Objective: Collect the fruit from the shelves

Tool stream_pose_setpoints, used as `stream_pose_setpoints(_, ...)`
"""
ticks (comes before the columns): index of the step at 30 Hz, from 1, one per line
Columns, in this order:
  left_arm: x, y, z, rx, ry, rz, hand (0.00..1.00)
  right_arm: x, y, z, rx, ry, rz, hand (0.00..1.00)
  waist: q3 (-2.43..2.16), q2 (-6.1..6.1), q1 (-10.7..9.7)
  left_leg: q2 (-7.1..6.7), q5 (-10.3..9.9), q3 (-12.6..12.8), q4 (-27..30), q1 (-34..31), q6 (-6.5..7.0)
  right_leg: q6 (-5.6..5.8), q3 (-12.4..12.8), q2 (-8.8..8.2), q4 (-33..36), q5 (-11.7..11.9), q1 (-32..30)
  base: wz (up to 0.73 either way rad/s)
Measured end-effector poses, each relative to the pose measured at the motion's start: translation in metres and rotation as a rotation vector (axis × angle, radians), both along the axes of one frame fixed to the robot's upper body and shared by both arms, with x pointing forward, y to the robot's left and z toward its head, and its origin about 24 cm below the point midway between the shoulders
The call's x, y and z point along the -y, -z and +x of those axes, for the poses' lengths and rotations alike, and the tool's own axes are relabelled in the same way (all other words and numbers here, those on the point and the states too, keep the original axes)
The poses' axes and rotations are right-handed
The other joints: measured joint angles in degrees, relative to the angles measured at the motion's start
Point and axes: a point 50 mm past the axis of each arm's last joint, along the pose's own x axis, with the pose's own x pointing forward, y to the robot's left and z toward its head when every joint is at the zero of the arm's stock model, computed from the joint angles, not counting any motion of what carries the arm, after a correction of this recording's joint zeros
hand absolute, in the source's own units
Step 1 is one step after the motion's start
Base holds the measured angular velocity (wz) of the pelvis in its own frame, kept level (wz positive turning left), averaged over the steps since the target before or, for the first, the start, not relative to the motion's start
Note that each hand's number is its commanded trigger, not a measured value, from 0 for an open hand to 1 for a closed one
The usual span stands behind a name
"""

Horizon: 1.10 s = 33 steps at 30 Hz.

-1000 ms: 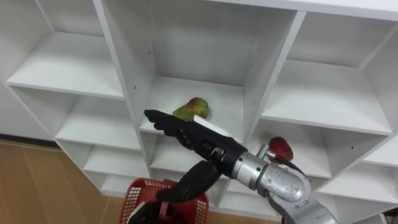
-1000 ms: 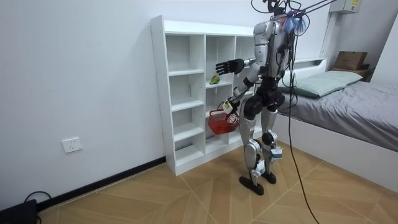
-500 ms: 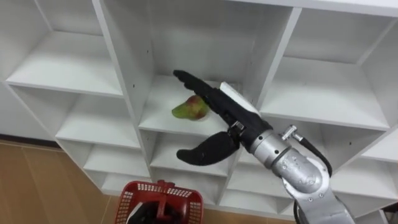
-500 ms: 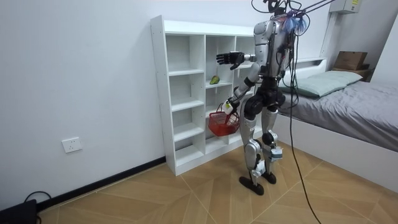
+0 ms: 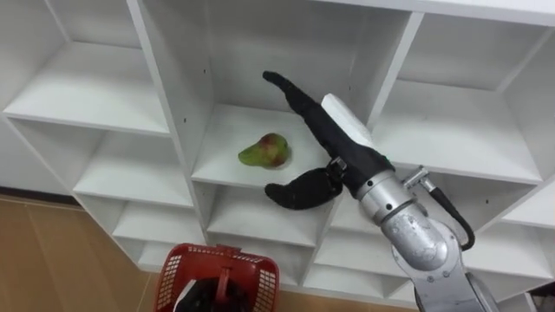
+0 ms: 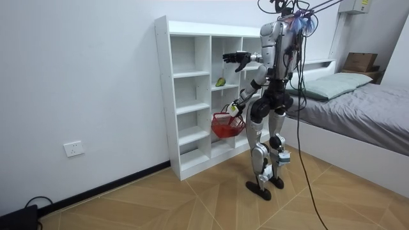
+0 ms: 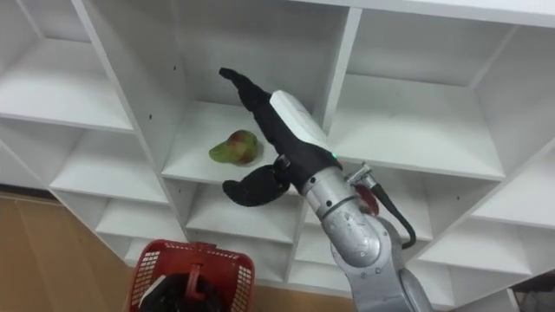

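- The white closet [image 5: 169, 95] is being faced from close by. Its open compartments are being seen across both eye views.
- A green and red fruit [image 5: 265, 150] is lying on the shelf of the middle compartment, a little left of the frame's centre. It is not being held by either hand.
- The right hand [image 5: 331, 140] is being reached into that same compartment from the lower right of the frame.
- Its fingers [image 5: 290, 91] are being held straight and together, pointing toward the upper left, above and to the right of the fruit.
- Its thumb is being spread wide below them, in front of the shelf's front edge. A gap is showing between the hand and the fruit, and nothing is being gripped.
- A small red thing [image 7: 371, 198] is being largely hidden behind the right forearm, in the compartment to the right. What it is cannot be told.
- A red basket [image 5: 186, 264] is being held at the bottom edge of the frame, left of centre. The left hand [image 5: 208, 296] is being kept curled round its handle.
- In the room view the robot is being shown upright on the wooden floor [image 6: 192, 198] before the closet, right of the frame's centre. The right arm is being raised to shelf height and the basket is hanging low at the left side.
- A bed [image 6: 358, 96] is being shown at the right edge of that frame.
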Motion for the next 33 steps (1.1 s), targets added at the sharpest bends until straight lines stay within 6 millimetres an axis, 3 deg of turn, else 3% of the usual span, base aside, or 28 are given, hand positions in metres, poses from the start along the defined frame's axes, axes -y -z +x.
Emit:
stream_pose_setpoints(4, 0.002, 0.0, 0.001, 0.002, 0.007, -0.009, 1.0, -0.001, -0.006, 0.011, 0.059, 0.021, -0.078, 0.0, 0.18, -0.27, -0.04, 0.0, 0.01, 0.03, 0.0, 0.11, 0.0, 0.0, 0.07, -0.02, 0.01, 0.0, 0.02, 0.0)
stream_pose_setpoints(9, 0.001, 0.0, 0.001, -0.002, 0.023, -0.006, 1.0, -0.001, -0.005, 0.025, 0.078, 0.069, -0.128, 0.0, 0.93, -1.54, 0.89, 0.01, 0.01, -0.32, 0.01, -0.08, -0.01, 0.0, -0.58, -0.04, -0.05, 0.0, -0.1, 0.02)
stream_pose_setpoints(17, 0.0, -0.001, 0.003, 0.0, 0.066, 0.026, 1.0, -0.004, 0.0, 0.04, 0.052, 0.07, -0.168, 0.0, 0.92, -1.94, 2.76, -0.12, 0.03, -0.92, 0.15, -0.16, 0.01, 0.02, -1.69, -0.28, -0.2, -0.02, 0.04, 0.05)
stream_pose_setpoints(20, -0.002, -0.001, 0.003, -0.002, 0.081, 0.028, 1.0, -0.005, 0.002, 0.049, 0.041, 0.068, -0.194, 0.0, 1.17, -2.55, 2.69, -0.18, 0.04, -2.16, 0.28, -0.16, 0.02, 0.05, -3.04, -0.42, -0.2, -0.04, 0.46, 0.18)
stream_pose_setpoints(23, -0.001, -0.001, 0.003, -0.004, 0.093, 0.016, 1.0, -0.003, 0.009, 0.053, 0.01, 0.075, -0.232, 0.0, 1.32, -3.03, 2.82, -0.29, 0.04, -3.08, 0.74, -0.12, 0.02, 0.06, -3.4, -0.53, -0.28, -0.04, 1.04, 0.15)
stream_pose_setpoints(33, -0.005, -0.001, 0.001, -0.024, 0.097, 0.005, 1.0, 0.003, 0.036, 0.059, -0.12, 0.098, -0.299, 0.0, 1.33, -3.02, 3.0, -0.53, 0.11, -4.56, 1.07, -0.03, 0.11, 0.13, -4.61, -0.73, -0.25, -0.09, 1.8, 0.06)
